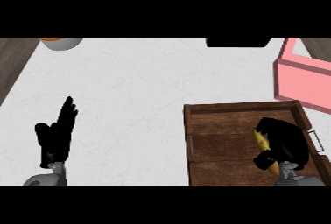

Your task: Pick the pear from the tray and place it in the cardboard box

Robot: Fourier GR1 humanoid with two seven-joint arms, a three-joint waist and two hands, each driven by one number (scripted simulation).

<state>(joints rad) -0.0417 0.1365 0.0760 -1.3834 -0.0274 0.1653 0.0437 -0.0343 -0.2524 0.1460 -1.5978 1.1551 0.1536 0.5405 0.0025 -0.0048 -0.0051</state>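
Observation:
A brown wooden tray (213,131) lies at the lower right of the white counter. My right hand (284,140) rests inside it, fingers curled round a yellow pear (261,141), of which only a sliver shows at the hand's left edge. The pink box (304,76) stands at the right edge, just beyond the tray's far corner. At the lower left my left hand (57,133) stays open with its fingers pointing up, away from the tray.
A pale bowl (61,43) with something orange in it sits at the top left edge. A dark object (238,42) lies at the top, right of centre. A wooden strip (13,61) borders the counter on the left.

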